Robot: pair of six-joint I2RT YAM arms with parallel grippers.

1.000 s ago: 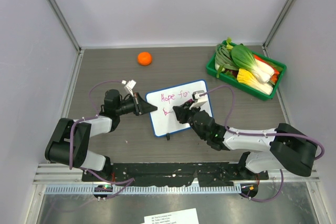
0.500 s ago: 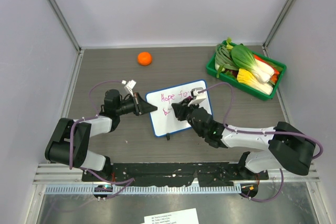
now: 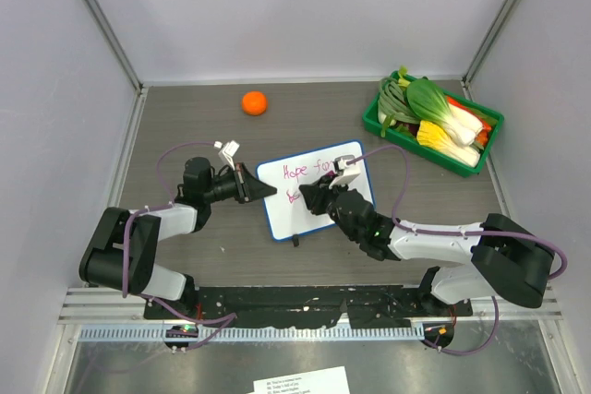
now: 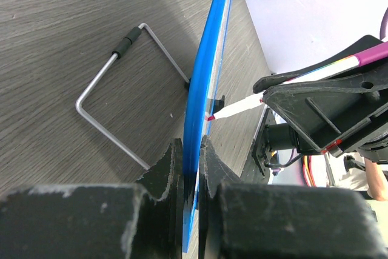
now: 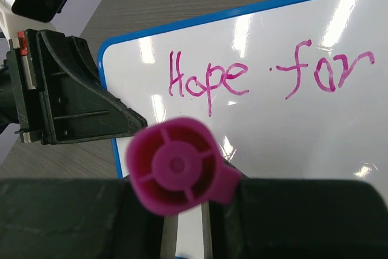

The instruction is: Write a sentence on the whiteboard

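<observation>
The whiteboard [image 3: 297, 216], blue-framed, stands tilted mid-table. The sentence [image 3: 307, 172] reads "Hope for" in pink, with a short start of a second line under it. My left gripper [image 3: 264, 189] is shut on the board's left edge; in the left wrist view its jaws [image 4: 191, 150] clamp the blue frame [image 4: 209, 71]. My right gripper [image 3: 312, 198] is shut on a pink marker [image 4: 242, 106], whose tip touches the board face. In the right wrist view the marker's cap end [image 5: 176, 165] hides the second line; "Hope for" [image 5: 267, 77] shows above it on the board [image 5: 291, 144].
An orange [image 3: 254, 102] lies at the back left. A green tray [image 3: 373, 123] of vegetables sits at the back right. The board's wire stand [image 4: 115, 89] rests on the table behind it. Grey walls enclose three sides.
My right gripper has shifted slightly left along the board with the marker, and the pink marks on the second line have grown. The left arm has not moved.
</observation>
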